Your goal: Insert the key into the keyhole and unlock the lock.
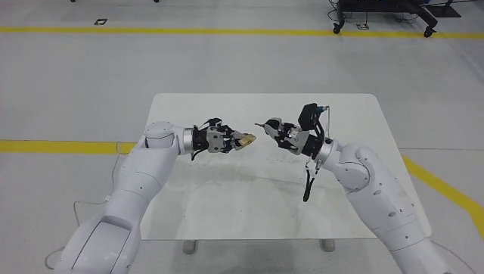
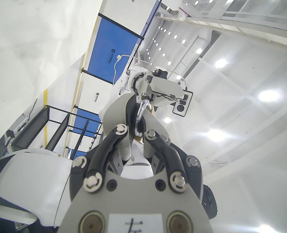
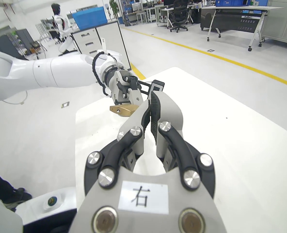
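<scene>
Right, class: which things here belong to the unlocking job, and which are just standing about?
For the job:
lock, held in the left gripper
key, what looks like its small tip poking from the shut right gripper

Standing about:
table
black cart
cabinet
chair

Both arms meet over the middle of the tabletop (image 1: 348, 115). The left end effector (image 1: 231, 138) is on the left, gripping the lock (image 1: 245, 140), whose body sticks out toward the right. Facing it from the right, the right end effector (image 1: 271, 128) holds the key (image 1: 261, 126), its tip near the lock but apart from it
</scene>
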### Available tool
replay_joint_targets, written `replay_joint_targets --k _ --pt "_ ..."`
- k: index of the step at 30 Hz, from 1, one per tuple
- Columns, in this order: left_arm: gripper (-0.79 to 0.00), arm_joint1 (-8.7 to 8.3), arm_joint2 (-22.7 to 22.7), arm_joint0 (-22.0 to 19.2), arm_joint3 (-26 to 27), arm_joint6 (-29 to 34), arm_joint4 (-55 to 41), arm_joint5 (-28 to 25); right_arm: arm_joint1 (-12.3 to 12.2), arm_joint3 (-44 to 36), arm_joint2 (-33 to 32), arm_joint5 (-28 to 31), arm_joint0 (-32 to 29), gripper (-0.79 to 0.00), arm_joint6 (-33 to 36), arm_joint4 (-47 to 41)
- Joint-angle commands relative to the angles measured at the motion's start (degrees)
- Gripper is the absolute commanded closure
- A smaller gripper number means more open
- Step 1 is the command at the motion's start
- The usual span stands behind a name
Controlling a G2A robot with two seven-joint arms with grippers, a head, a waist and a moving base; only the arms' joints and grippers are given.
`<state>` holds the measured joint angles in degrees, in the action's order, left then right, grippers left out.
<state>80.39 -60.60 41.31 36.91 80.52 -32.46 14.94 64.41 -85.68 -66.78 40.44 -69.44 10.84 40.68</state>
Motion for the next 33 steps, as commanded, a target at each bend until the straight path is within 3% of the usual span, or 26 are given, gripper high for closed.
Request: replay_joint_targets --k 1,16,21,26,30,33 --pt "0.0 -0.13 -0.1 0.4 0.6 0.0 -0.2 0.3 0.3 1.5 1.1 -0.1 0.5 0.0 -1.3 -0.5" --pt "0.0 -0.63 0.2 1.8 3.2 -2.9 -1.2 2.4 0.5 3.2 2.1 8.7 0.7 0.0 0.4 -9.0" --pt "0.0 -0.8 0.3 2.0 3.6 -3.0 -1.4 2.4 0.0 2.6 0.2 6.5 -0.1 0.0 1.7 -8.4" --pt "0.0 -0.88 0.4 2.3 3.7 -4.7 -1.8 3.3 0.1 0.9 1.0 4.1 -0.2 0.0 1.8 -4.6" --pt "0.0 -0.82 0.6 2.0 3.2 -7.7 -2.1 6.3 -0.3 -2.3 -0.9 3.9 -1.1 0.0 -1.0 3.2" --pt "0.0 -0.81 1.6 1.9 3.6 -7.6 -0.8 7.1 -1.1 -5.6 -3.8 4.0 -2.0 0.0 0.7 10.1"
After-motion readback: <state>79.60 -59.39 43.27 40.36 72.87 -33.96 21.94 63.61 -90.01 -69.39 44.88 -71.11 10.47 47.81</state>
